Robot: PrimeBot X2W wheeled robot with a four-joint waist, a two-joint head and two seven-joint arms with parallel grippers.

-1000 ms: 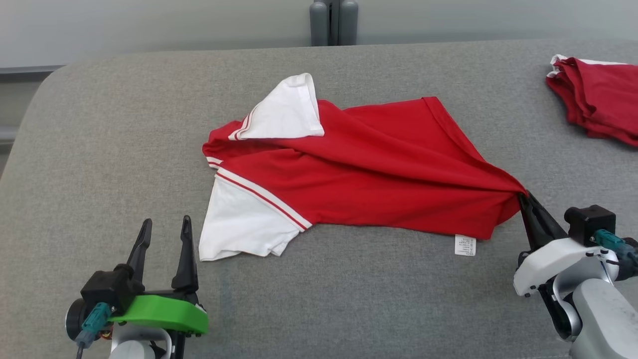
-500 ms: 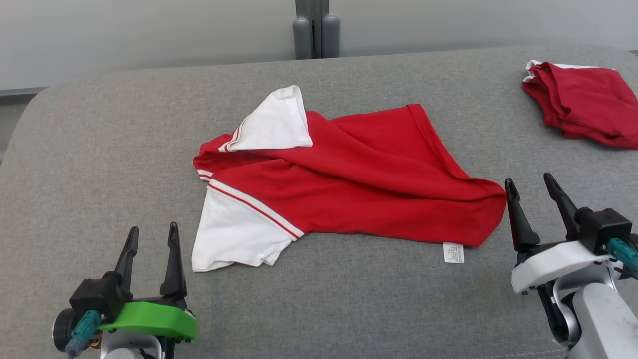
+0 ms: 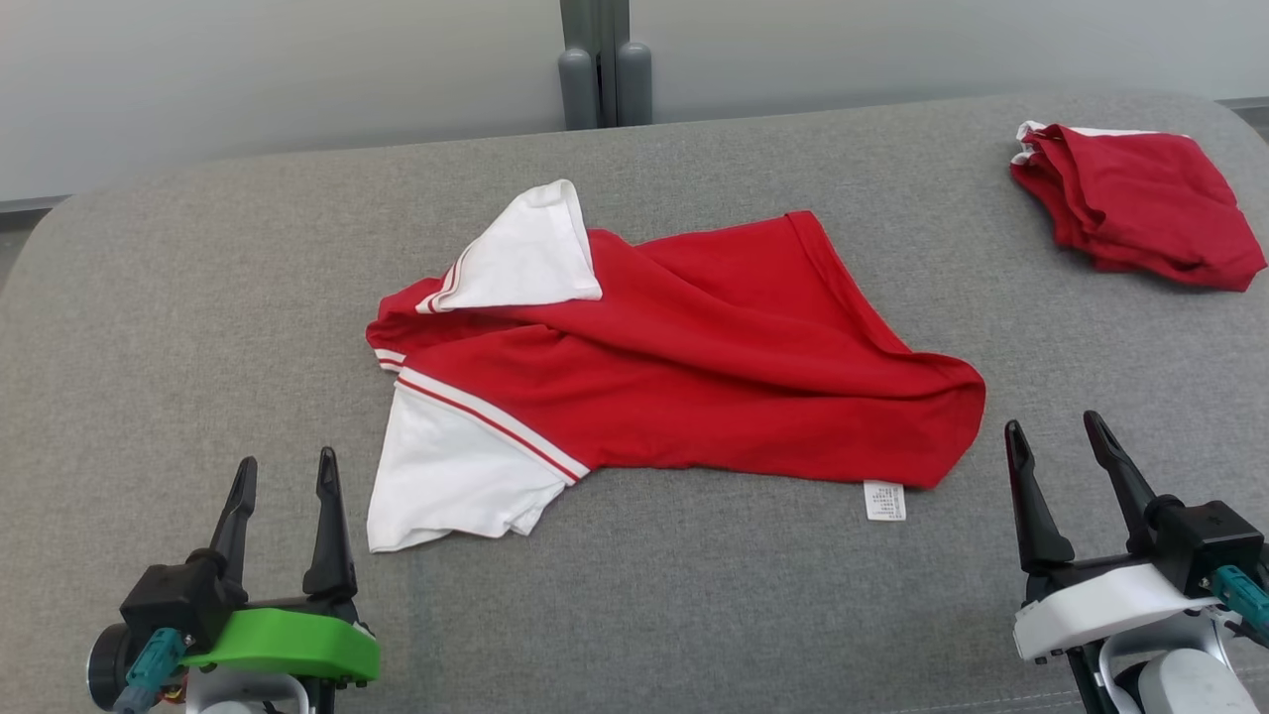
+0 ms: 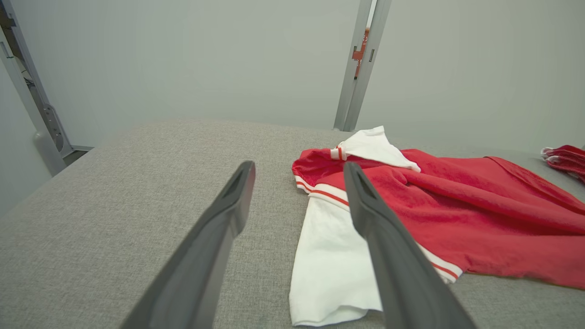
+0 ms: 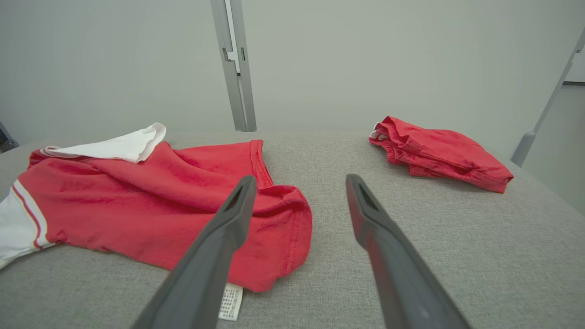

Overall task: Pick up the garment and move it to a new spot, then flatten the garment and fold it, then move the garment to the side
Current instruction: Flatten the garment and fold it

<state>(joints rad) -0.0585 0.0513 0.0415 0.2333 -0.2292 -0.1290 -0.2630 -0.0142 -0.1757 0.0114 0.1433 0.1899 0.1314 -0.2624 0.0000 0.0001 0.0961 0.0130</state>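
Your shirt (image 3: 684, 367) lies rumpled at the middle of the tabletop (image 3: 694, 615), untouched. Your left gripper (image 3: 286, 459) and right gripper (image 3: 1052, 423) both stand spread and empty near the front edge, one off each end.

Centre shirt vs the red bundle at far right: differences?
The centre shirt lies spread out and creased; the bundle is folded compact. The centre shirt shows two white sleeves; the bundle just a sliver of white. The centre shirt covers far more surface than the bundle. Both are red and white.
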